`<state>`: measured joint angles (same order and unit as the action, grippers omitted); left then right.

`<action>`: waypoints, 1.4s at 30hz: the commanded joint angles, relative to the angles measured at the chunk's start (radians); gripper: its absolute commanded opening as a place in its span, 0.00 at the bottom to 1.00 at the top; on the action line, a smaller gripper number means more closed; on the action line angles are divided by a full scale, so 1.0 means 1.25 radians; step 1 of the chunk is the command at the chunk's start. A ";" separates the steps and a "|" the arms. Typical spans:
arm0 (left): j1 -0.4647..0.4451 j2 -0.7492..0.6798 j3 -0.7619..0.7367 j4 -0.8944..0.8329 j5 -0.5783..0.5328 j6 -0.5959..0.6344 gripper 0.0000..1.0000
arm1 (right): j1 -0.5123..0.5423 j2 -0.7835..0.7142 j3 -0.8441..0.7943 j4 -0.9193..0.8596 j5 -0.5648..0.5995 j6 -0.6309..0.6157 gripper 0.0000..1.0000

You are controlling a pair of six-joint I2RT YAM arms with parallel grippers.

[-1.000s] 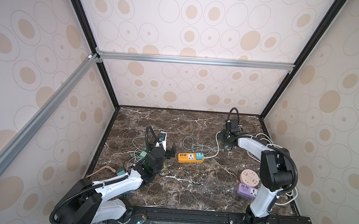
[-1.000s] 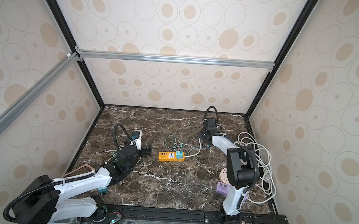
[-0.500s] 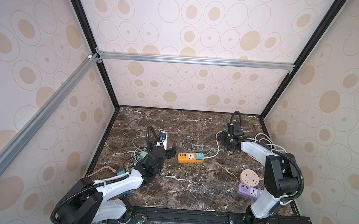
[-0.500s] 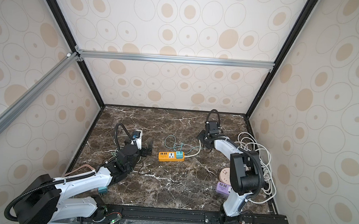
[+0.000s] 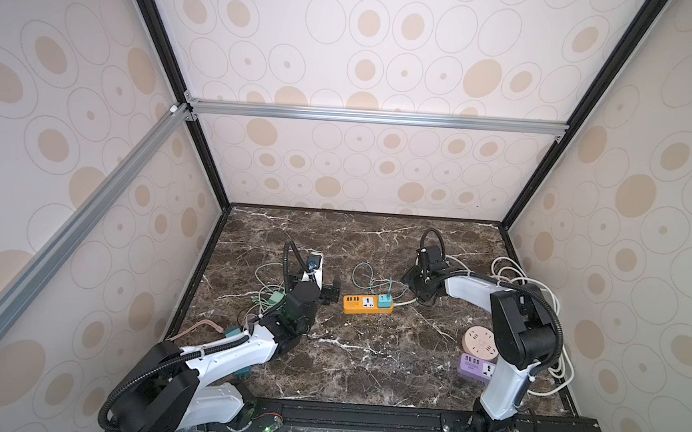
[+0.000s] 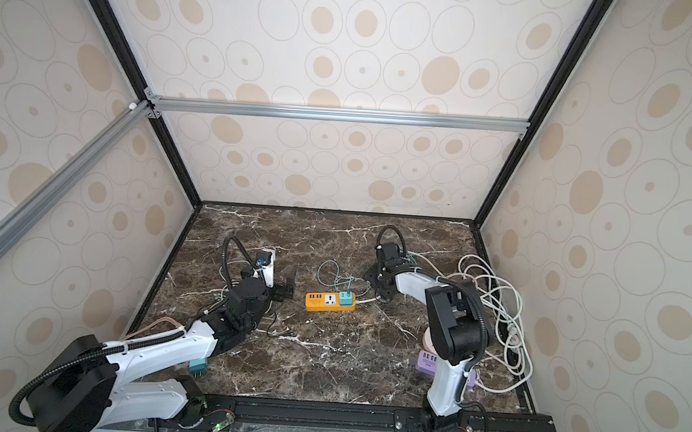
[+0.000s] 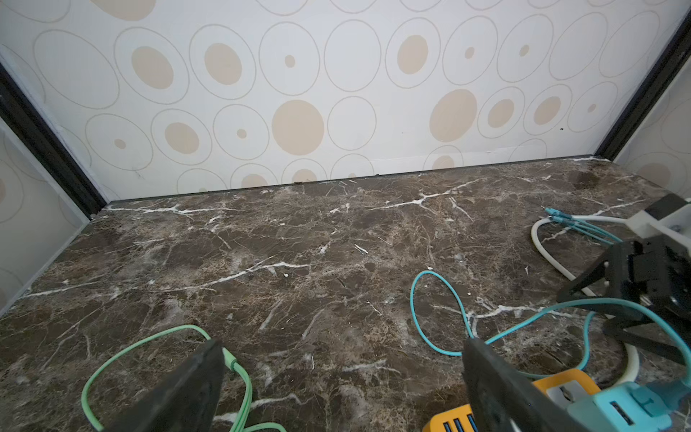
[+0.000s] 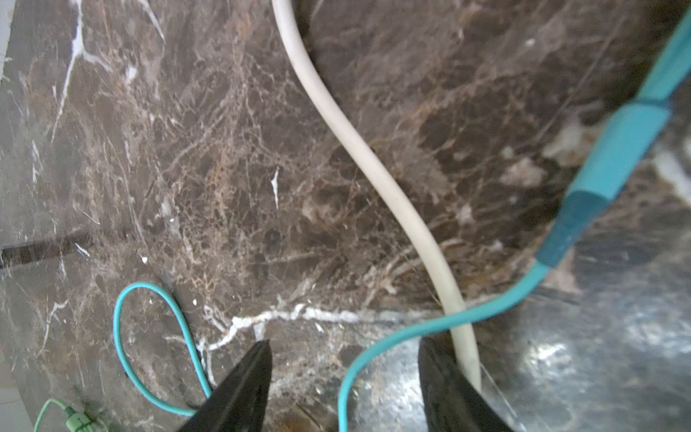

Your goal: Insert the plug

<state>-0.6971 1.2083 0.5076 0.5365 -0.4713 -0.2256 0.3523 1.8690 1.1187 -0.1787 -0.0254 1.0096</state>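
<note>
Two robot arms work over a glossy, dark brown marble table (image 5: 367, 364) veined with white. At its middle lies an orange power strip (image 5: 367, 305), a smooth, boxy bar of hard plastic. A small teal plug (image 5: 385, 301), blocky and also plastic, sits in the socket at the strip's right end. It looks pushed home, so the insertion appears done or all but done. The right gripper (image 8: 344, 349) hovers just beyond that end of the strip, its black wedge-shaped jaws parted and holding nothing. A thin, limp teal cable (image 8: 411, 329) lies on the table beneath the gap between them. A thicker, stiffer-looking white cord (image 8: 374, 168) runs beside one jaw toward the strip. The left gripper (image 7: 342, 346) hovers just beside the strip's other end, the one with the USB ports, its jaws spread wide and empty. A loose green cable (image 7: 149, 336) loops on the table on that side of the strip. The next move probably calls for closing the right gripper on the teal cable. The right gripper then needs to carry the teal cable away to the back right, which could tug the plug loose.
</note>
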 commanded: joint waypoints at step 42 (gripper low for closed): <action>0.008 -0.022 0.016 -0.027 -0.023 -0.023 0.98 | -0.411 0.124 0.411 -0.002 0.115 -0.377 0.02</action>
<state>-0.6952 1.1839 0.5056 0.5064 -0.4885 -0.2337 -0.1616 1.9827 1.5864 -0.0807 0.1665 0.5751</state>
